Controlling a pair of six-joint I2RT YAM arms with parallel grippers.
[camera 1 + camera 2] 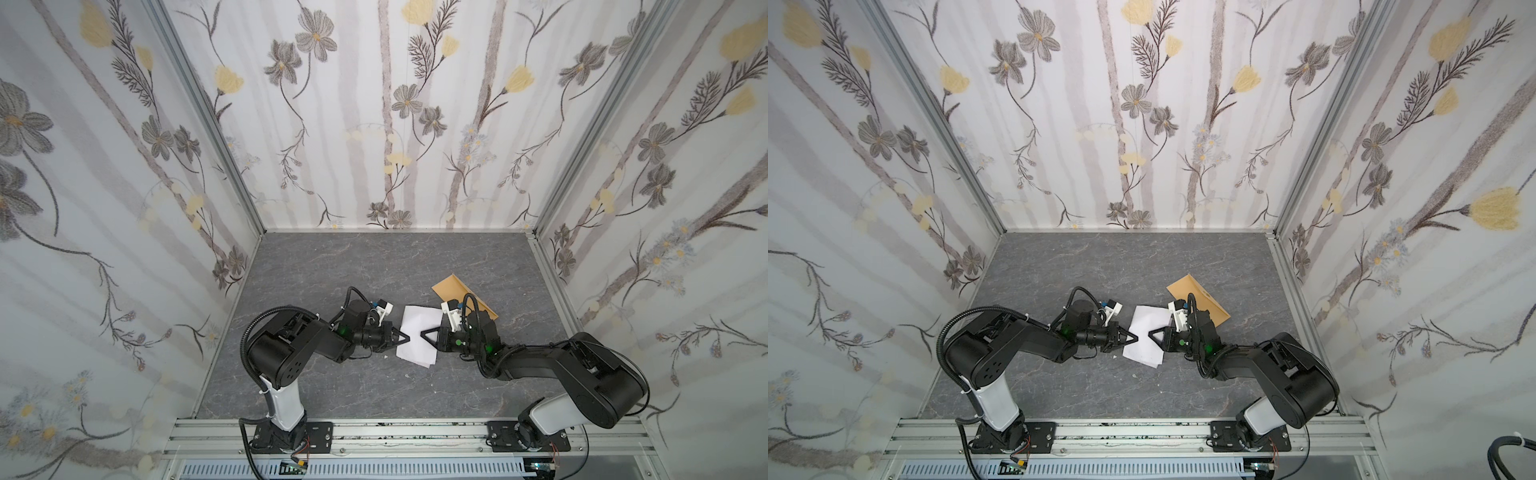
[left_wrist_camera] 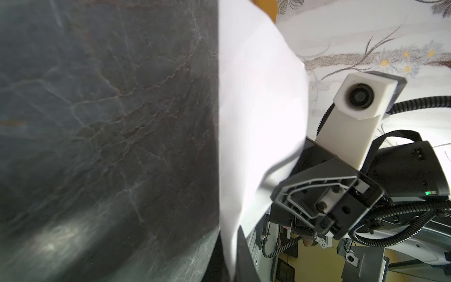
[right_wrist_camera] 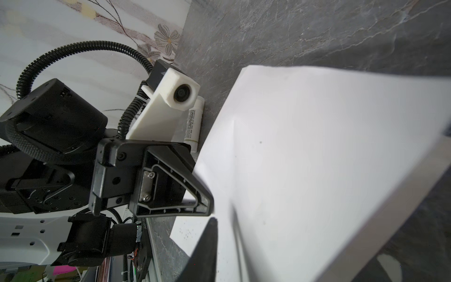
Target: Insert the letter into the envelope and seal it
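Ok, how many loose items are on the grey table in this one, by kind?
Pale white rectangular paper sheet: 1
Long kraft-brown paper envelope: 1
Small white cylindrical tube: 1
Total: 3

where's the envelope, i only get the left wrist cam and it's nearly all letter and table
Observer: The envelope is on the table beyond the letter, partly hidden behind the right arm.
Operator: is it lined up with the letter
Observer: No. In both top views it runs at a slant, and its near end disappears under the right arm's wrist.
Operator: anything else down there
Observer: A white tube lies on the table beside the letter; it shows in the right wrist view.
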